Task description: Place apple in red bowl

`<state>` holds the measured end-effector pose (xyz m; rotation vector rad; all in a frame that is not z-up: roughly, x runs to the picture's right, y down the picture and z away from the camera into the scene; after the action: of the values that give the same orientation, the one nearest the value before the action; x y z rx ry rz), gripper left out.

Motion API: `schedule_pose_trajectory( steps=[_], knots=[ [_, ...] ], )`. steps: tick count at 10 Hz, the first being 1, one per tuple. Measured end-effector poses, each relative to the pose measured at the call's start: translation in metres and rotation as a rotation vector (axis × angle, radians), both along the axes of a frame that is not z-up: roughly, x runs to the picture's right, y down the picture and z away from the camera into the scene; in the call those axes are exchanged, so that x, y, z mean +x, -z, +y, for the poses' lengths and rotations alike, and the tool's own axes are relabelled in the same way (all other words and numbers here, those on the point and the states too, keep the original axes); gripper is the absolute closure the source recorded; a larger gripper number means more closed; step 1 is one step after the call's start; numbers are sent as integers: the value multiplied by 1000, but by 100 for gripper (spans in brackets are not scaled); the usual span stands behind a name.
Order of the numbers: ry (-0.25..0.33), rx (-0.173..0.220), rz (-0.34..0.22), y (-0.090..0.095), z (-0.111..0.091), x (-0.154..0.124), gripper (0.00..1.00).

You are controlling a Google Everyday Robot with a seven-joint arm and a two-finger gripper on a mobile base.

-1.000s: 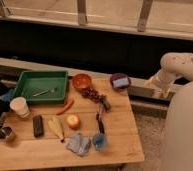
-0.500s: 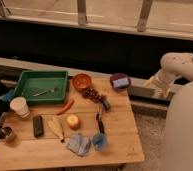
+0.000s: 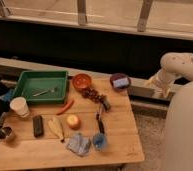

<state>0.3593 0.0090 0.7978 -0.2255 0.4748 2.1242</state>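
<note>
**Apple on the worktop, apart from the red bowl**

The small round yellow-orange apple (image 3: 73, 121) sits on the light wooden slatted worktop (image 3: 117, 127), near its middle and toward the front. It touches nothing. A pale yellow banana (image 3: 56, 128) lies just to its left, and a thin red-orange chili (image 3: 66, 107) lies just behind it.

The small round orange-red bowl (image 3: 82, 81) stands at the back edge of the worktop, well behind the apple. Its darker inside looks bare. A shallow green plastic tray (image 3: 25, 80) sits just beside it on the left, with a pale utensil (image 3: 45, 92) lying in it. A dark purple bowl (image 3: 120, 81) stands farther right along the same back edge. A cluster of small dark reddish pieces (image 3: 91, 94) lies in front of the red bowl.

A white paper cup (image 3: 19, 106), a flat black rectangular object (image 3: 38, 125) and a small metal cup (image 3: 6, 133) stand along the left side. A crumpled grey-blue cloth (image 3: 79, 144) and a small blue cup (image 3: 100, 141) sit near the front edge.

The gripper (image 3: 156, 84), at the end of the white arm, hangs off the right side of the worktop, beyond the purple bowl and well apart from the apple. It is partly open, and nothing can be made out in it.
</note>
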Motion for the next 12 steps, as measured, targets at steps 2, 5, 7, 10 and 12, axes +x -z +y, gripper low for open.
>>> schedule_pose_trajectory(
  steps=[2,5,7,10,12],
  knots=[
    [0,0,0,0,0,0,25],
    [0,0,0,0,0,0,25],
    [0,0,0,0,0,0,25],
    [4,7,-2,0,0,-2,25],
    [31,45,-28,0,-4,-18,25]
  ],
)
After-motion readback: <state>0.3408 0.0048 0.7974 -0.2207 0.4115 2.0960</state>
